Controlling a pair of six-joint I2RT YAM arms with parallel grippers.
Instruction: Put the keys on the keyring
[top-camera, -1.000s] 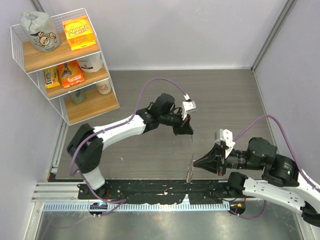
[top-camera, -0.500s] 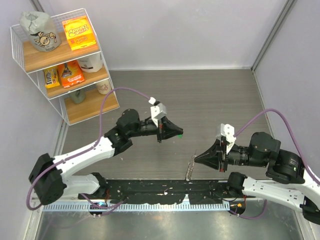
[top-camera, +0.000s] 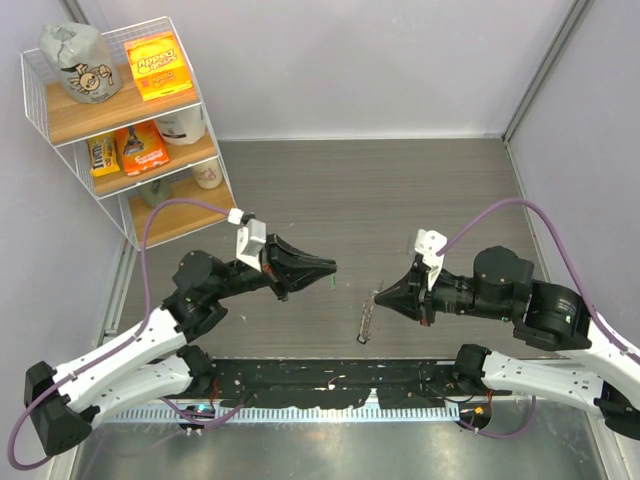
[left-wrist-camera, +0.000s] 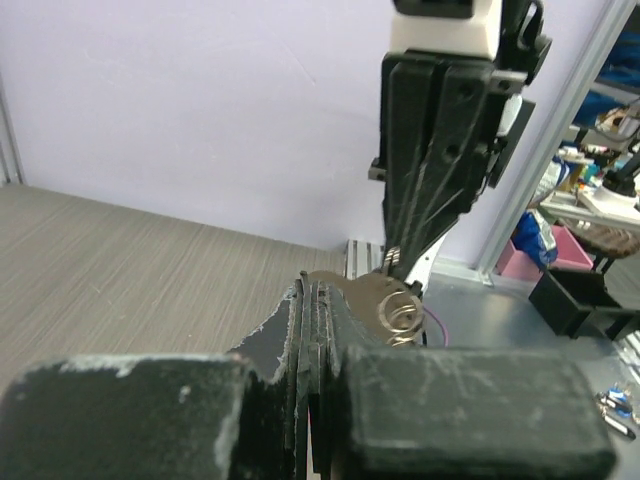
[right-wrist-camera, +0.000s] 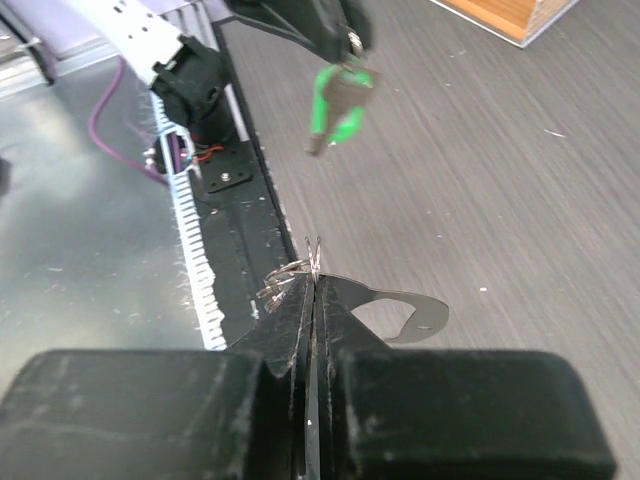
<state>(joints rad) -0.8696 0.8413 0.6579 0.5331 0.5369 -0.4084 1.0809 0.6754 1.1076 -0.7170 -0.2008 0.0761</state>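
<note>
My left gripper (top-camera: 328, 268) is shut on the keys; a silvery tab with a small coiled ring (left-wrist-camera: 385, 300), seen past its fingertips, is held by my right gripper. In the right wrist view a green-headed key (right-wrist-camera: 337, 103) hangs below the left gripper (right-wrist-camera: 335, 25). My right gripper (top-camera: 381, 293) is shut on the keyring (top-camera: 367, 320), which dangles as a thin glittering chain above the floor. In the right wrist view its loop (right-wrist-camera: 314, 254) and a flat metal tab (right-wrist-camera: 415, 315) stick out of the shut jaws. The two gripper tips face each other, a small gap apart.
A wire shelf (top-camera: 130, 130) with snack packs and bags stands at the back left. A black rail and a toothed strip (top-camera: 320, 385) run along the near edge at the arm bases. Grey walls close the back and right.
My left arm has swung up and left with the keys, its gripper now pointing right. My right gripper has moved left and slightly up, carrying the dangling keyring with it.
</note>
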